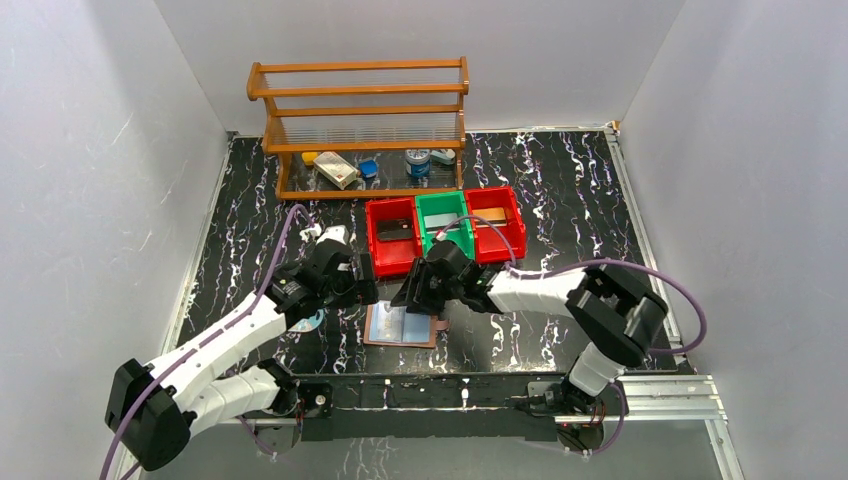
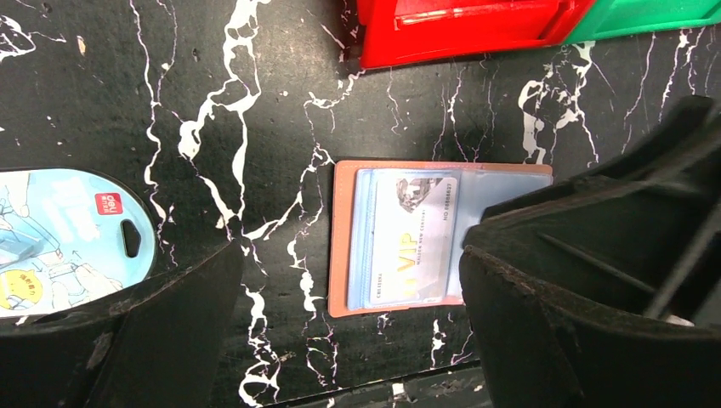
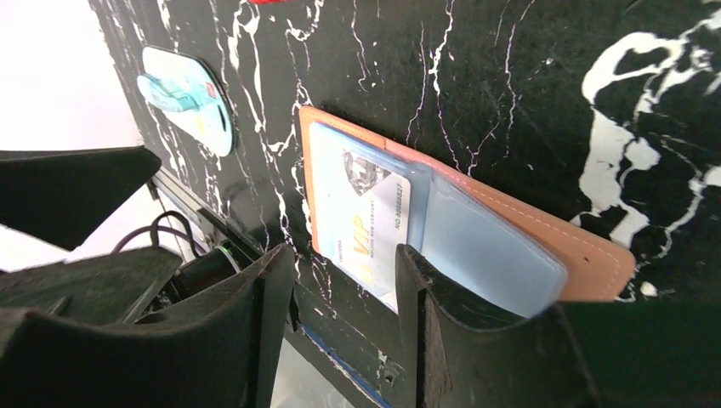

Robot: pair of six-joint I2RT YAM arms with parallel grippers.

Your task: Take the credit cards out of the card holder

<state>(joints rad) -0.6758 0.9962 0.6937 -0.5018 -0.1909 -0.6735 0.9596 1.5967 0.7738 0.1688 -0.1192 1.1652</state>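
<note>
The card holder (image 1: 403, 325) lies open and flat on the black marbled table near its front edge, its reddish-brown leather (image 2: 340, 246) framing pale blue clear pockets. A pale credit card (image 2: 412, 238) printed "VIP" sits in the left pocket (image 3: 361, 217). My left gripper (image 2: 353, 327) hovers wide open over the holder's left part and the bare table beside it, holding nothing. My right gripper (image 3: 340, 293) is open at the holder's far edge. Its right finger (image 3: 421, 323) overlaps the card's lower corner, and nothing is gripped. In the top view both grippers (image 1: 360, 288) (image 1: 415, 293) flank the holder's far edge.
A round-cornered blue cartoon tag (image 2: 68, 238) lies on the table left of the holder. Two red bins (image 1: 372, 240) (image 1: 518, 228) and a green bin (image 1: 445, 203) stand just behind it. A wooden rack (image 1: 360, 110) with small items is at the back. The table's front edge (image 3: 340, 357) is close.
</note>
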